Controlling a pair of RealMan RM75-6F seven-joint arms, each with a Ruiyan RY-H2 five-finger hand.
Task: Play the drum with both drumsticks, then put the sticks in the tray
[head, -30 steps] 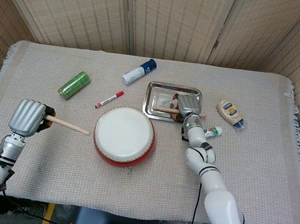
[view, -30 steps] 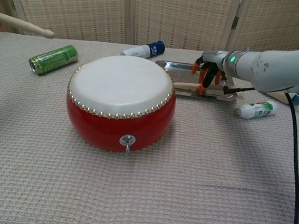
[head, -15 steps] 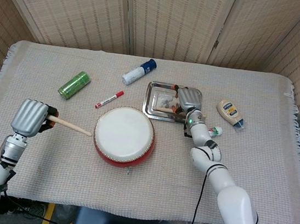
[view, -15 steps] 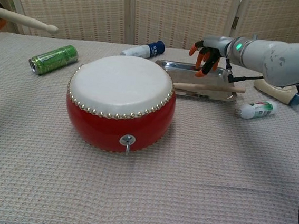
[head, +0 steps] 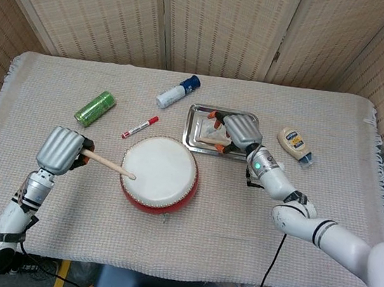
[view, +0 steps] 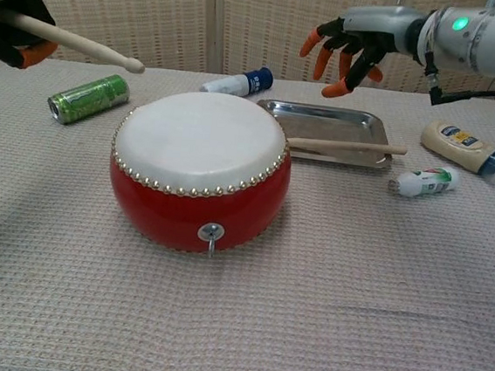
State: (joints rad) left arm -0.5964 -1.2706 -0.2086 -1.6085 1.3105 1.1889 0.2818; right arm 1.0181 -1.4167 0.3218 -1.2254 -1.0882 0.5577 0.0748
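Observation:
The red drum [head: 159, 174] [view: 198, 168] with a white skin stands mid-table. My left hand [head: 61, 150] [view: 9, 15] grips a wooden drumstick [head: 108, 163] [view: 75, 42], whose tip hangs over the drum's left edge. A second drumstick [view: 343, 145] [head: 209, 140] lies across the front of the metal tray [head: 198, 126] [view: 324, 120] behind the drum. My right hand [head: 237, 129] [view: 353, 43] hovers above the tray, fingers spread, holding nothing.
A green can [head: 95, 108] [view: 87, 97] lies at the left. A white-and-blue tube [head: 177, 91] [view: 236, 83] and a red marker [head: 139, 127] lie behind the drum. A mayonnaise bottle [head: 294, 144] [view: 458, 145] and a small white bottle [view: 422, 181] lie right of the tray.
My right hand rose from the drumstick in the tray with fingers spread. My left hand moved right, bringing its stick's tip over the drum.

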